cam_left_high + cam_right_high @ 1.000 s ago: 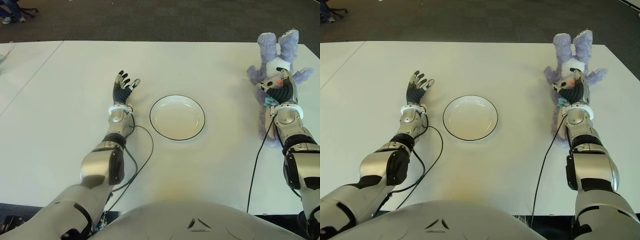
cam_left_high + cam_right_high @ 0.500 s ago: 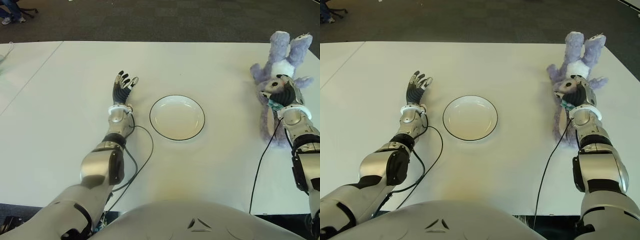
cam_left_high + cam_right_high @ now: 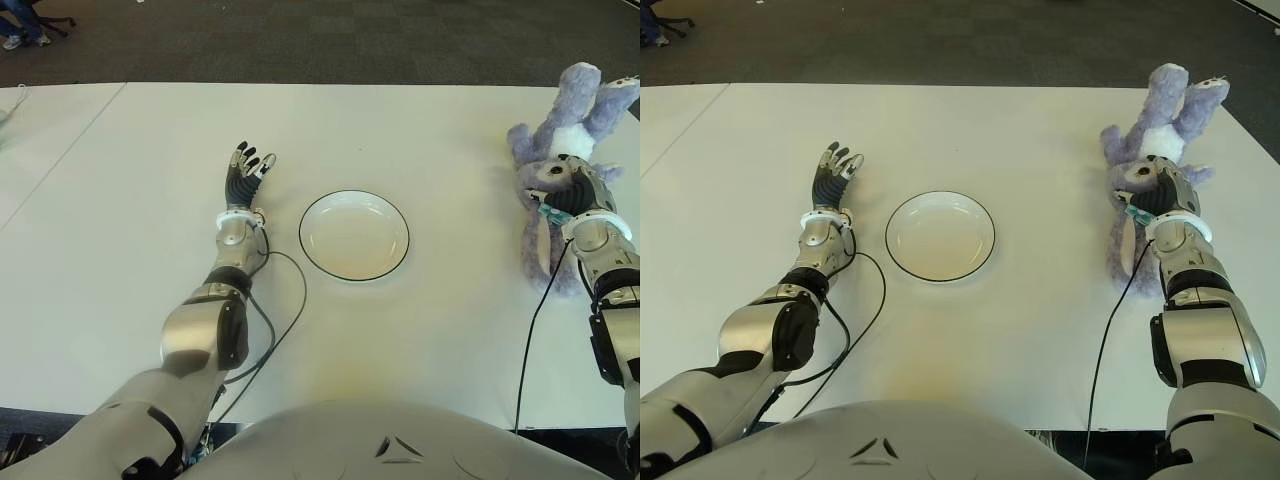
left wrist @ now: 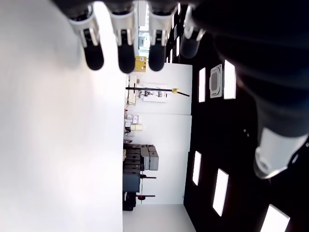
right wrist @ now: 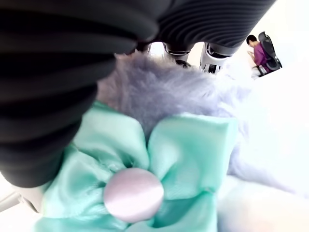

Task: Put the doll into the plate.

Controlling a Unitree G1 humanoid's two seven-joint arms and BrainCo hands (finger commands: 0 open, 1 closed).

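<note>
A purple plush bunny doll (image 3: 572, 112) lies near the table's far right edge, legs pointing away from me. My right hand (image 3: 562, 192) sits on its head with fingers open over the fur. The right wrist view shows those fingers (image 5: 72, 72) open around the purple fur and the doll's mint-green bow (image 5: 145, 159). A round white plate (image 3: 354, 236) with a dark rim stands at the table's middle, well left of the doll. My left hand (image 3: 246, 172) shows just left of the plate, fingers spread and holding nothing.
The white table (image 3: 420, 130) stretches across the view, with dark carpet beyond its far edge. Black cables run from both wrists back toward me, the left one looping close to the plate (image 3: 940, 236). The doll is near the right table edge.
My right hand has shifted to the right with the doll's head under it. The doll has slid and tilted toward the right edge. The left hand and the plate have stayed put.
</note>
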